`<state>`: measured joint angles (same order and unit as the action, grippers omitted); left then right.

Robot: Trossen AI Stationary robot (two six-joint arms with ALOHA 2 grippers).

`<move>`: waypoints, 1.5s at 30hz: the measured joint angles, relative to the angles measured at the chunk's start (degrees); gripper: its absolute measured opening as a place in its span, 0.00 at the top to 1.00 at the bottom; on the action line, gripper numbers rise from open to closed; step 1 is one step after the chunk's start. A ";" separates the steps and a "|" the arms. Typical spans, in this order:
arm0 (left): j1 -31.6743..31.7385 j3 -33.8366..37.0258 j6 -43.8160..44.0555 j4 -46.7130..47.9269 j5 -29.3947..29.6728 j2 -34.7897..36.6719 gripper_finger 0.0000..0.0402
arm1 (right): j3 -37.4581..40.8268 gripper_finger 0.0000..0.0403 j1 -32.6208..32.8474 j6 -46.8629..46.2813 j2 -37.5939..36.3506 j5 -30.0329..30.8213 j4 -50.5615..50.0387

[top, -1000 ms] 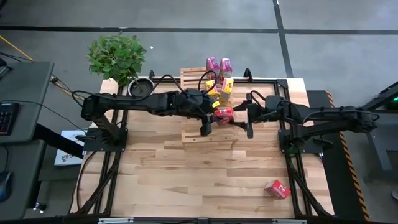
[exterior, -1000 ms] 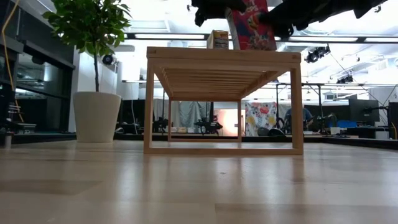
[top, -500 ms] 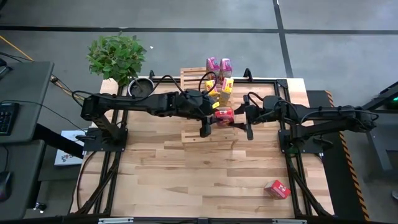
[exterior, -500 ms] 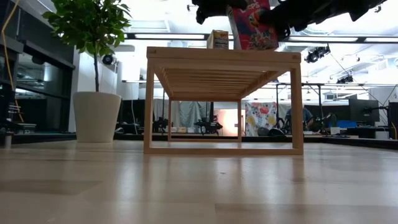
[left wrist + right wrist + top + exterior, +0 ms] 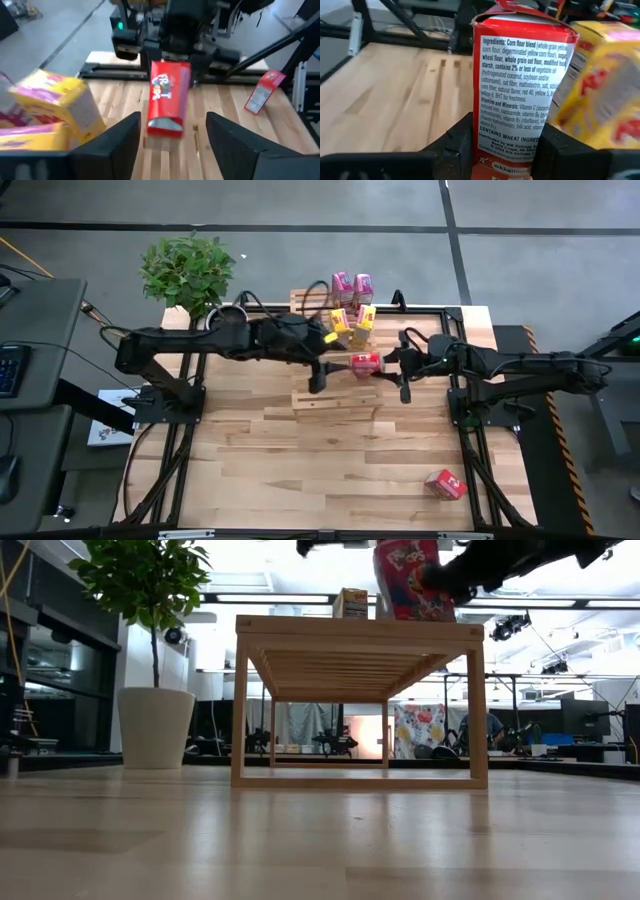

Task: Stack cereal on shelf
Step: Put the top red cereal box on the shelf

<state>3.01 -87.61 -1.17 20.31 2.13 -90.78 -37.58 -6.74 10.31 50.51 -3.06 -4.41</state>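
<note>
One red box (image 5: 517, 95) between right pincer (image 5: 502, 145) fingers.

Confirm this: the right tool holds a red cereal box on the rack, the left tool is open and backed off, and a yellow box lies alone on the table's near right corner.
Wrong in one respect: the lone box on the table is red, not yellow, as the high view shows. The rest stands: right tool holds the red cereal box on the rack; left tool open, backed off.

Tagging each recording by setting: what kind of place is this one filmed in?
Most likely a robotics lab or workshop, not a home: a butcher-block table in a black frame on a grey floor, ceiling strip lights over cluttered workbenches, and a potted plant.
</note>
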 joint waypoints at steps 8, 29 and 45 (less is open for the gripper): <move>-1.68 5.13 -0.19 -2.52 -0.38 11.20 0.46 | 0.04 0.70 3.51 -7.54 -5.08 11.53 -0.81; -9.54 44.78 1.53 -45.19 14.83 29.29 0.47 | -0.03 0.70 24.90 -32.67 15.22 68.68 12.14; -13.70 46.62 1.03 -47.49 18.03 28.08 0.47 | 0.02 0.67 25.18 -34.34 20.54 69.54 18.41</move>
<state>-10.70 -40.99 -0.14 -27.18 20.16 -62.70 -37.56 18.44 -24.03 71.05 66.48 14.00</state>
